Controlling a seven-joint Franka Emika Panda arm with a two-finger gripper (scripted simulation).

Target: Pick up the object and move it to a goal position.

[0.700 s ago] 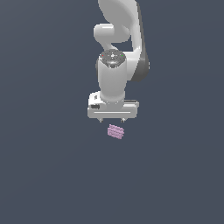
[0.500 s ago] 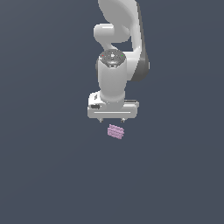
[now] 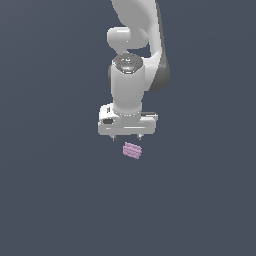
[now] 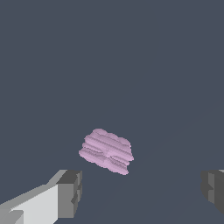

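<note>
in the exterior view the white panda arm point(image 3: 135, 55) comes down from the top of the frame and points straight down at the flat dark grey-blue counter point(image 3: 50, 190). its hand point(image 3: 127, 137) is a wide white bar with two short dark fingertips showing under it, one toward the exterior view's left and one toward the exterior view's right, set apart from each other. the object point(image 3: 132, 150), a small pale pink-lilac block with a ribbed, gridded face, lies on the counter just below the hand and slightly toward the exterior view's right of its middle. the block sits at a slight tilt to the hand's bar and is narrower than the bar. nothing touches it in this view.

in the wrist view the block point(image 4: 106, 151) lies on the plain dark counter point(image 4: 131, 61), its ridges running along its length. two grey fingers point(image 4: 70, 192) show at the near edge of the picture, one on each side, with a wide gap between them, so the hand stands spread apart with nothing in it. the block lies beyond the fingers, closer to the one with the white link behind it, and clear of both.
</note>
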